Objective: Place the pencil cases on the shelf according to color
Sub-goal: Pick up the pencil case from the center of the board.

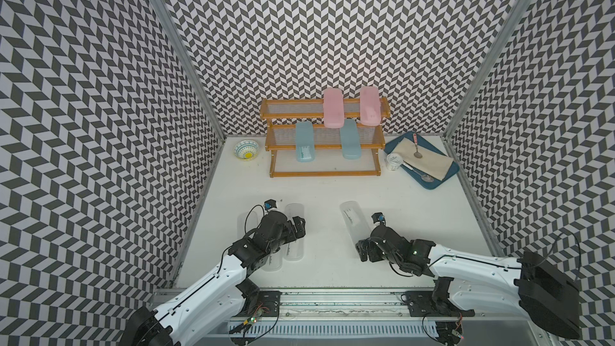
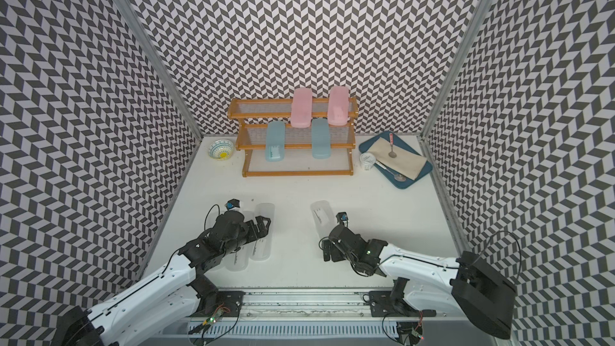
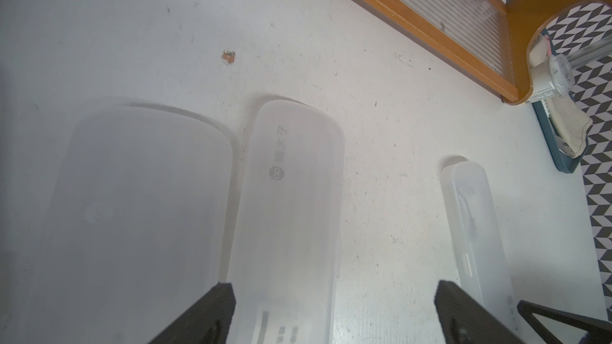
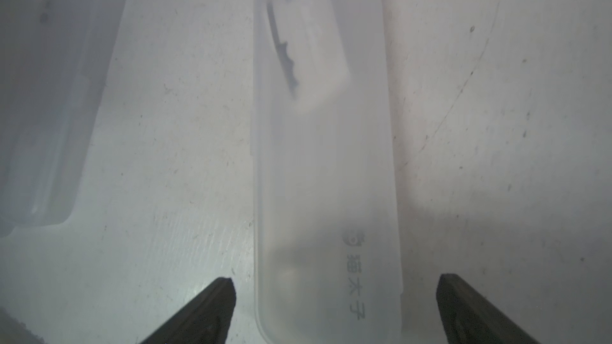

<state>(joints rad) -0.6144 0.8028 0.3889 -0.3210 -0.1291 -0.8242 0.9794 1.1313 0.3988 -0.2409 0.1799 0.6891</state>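
Clear pencil case (image 4: 326, 160) lies between spread jaws of right tool (image 4: 334, 282)

The clear pencil cases (image 4: 324, 160) are frosted, matt translucent plastic; the pink cases (image 1: 333, 108) and blue cases (image 1: 349, 139) look like smoother plastic. The shelf (image 1: 324, 173) has a glossy varnished wooden frame and fine translucent mesh tiers. The white worktop (image 1: 316, 194) is matt and scuffed. At two o'clock, a smooth plastic tray (image 1: 429, 185) bears a matt cloth (image 1: 429, 161).

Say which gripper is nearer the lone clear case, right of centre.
Right. The right gripper straddles the lone clear case, jaws open either side; the left gripper sits apart, over another clear case.
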